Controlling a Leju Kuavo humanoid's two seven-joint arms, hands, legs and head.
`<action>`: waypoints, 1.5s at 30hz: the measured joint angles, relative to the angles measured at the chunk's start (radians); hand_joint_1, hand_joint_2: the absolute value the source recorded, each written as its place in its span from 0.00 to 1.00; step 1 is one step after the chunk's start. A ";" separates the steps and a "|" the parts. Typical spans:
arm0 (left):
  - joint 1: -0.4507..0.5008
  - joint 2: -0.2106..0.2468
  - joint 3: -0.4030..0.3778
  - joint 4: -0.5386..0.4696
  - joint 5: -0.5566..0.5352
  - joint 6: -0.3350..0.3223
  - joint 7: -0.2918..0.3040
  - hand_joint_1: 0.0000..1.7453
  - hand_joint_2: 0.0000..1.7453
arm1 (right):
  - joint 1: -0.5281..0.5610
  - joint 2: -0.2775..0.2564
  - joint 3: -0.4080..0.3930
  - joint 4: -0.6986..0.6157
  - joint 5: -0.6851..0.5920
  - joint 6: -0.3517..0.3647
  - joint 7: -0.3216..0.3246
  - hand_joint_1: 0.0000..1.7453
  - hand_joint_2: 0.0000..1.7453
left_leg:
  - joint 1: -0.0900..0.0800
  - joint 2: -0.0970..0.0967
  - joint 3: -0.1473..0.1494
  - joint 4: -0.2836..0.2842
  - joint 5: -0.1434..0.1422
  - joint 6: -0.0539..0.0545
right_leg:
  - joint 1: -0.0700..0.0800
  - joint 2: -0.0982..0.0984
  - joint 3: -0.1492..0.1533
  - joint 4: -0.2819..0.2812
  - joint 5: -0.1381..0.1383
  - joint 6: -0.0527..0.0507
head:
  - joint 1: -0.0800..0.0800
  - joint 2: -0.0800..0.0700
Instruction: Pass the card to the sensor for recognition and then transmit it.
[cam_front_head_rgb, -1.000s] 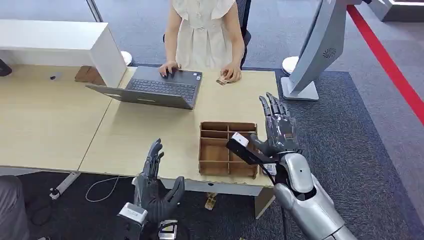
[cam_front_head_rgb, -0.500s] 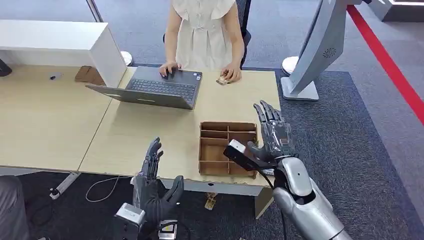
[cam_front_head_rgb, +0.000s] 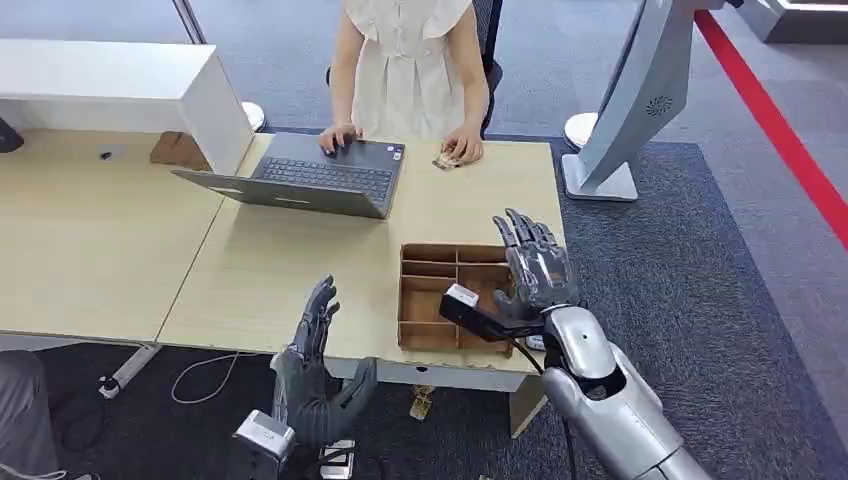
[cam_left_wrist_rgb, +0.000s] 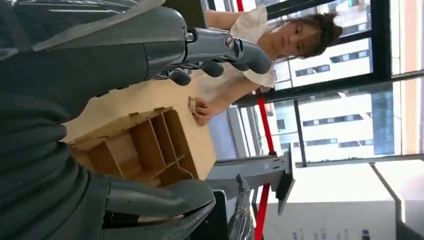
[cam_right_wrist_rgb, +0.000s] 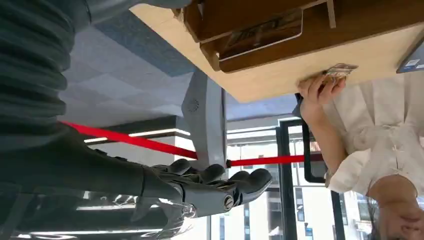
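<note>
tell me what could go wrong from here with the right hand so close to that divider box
The right hand hovers open above the brown divider box, which sits at the table edge, so a careless descent could nudge it off. Its upright dividers leave narrow compartments where fingers may jam. The left hand is open high by that same table edge and could knock it when descending.

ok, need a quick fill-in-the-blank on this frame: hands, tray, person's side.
1. The right hand hovers over the brown compartmented ____ tray.
2. The open grey laptop sits in front of the ____.
3. The left hand holds ____, fingers spread.
4. The person's hand rests on a small ____ at the table's far edge.

Missing: cardboard; person; nothing; card
</note>
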 joint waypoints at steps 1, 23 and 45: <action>0.000 -0.001 0.000 0.002 0.002 -0.007 -0.002 0.00 1.00 | -0.004 0.000 0.000 0.003 0.000 0.005 0.006 0.00 1.00 | 0.000 0.000 0.000 0.000 0.000 0.000 | 0.000 0.000 0.000 0.000 0.000 0.000 | 0.000 0.000; 0.000 -0.007 -0.018 0.038 0.043 -0.087 -0.039 0.00 1.00 | -0.017 -0.013 0.002 0.066 -0.001 0.027 0.066 0.00 1.00 | 0.000 0.000 0.000 0.000 0.000 0.000 | 0.000 0.000 0.000 0.000 0.000 0.000 | 0.000 0.000; -0.014 -0.023 -0.018 0.082 0.055 -0.125 -0.057 0.00 1.00 | -0.063 0.016 0.027 0.141 0.009 0.026 0.057 0.00 1.00 | 0.000 0.000 0.000 0.000 0.000 0.000 | 0.000 0.000 0.000 0.000 0.000 0.000 | 0.000 0.000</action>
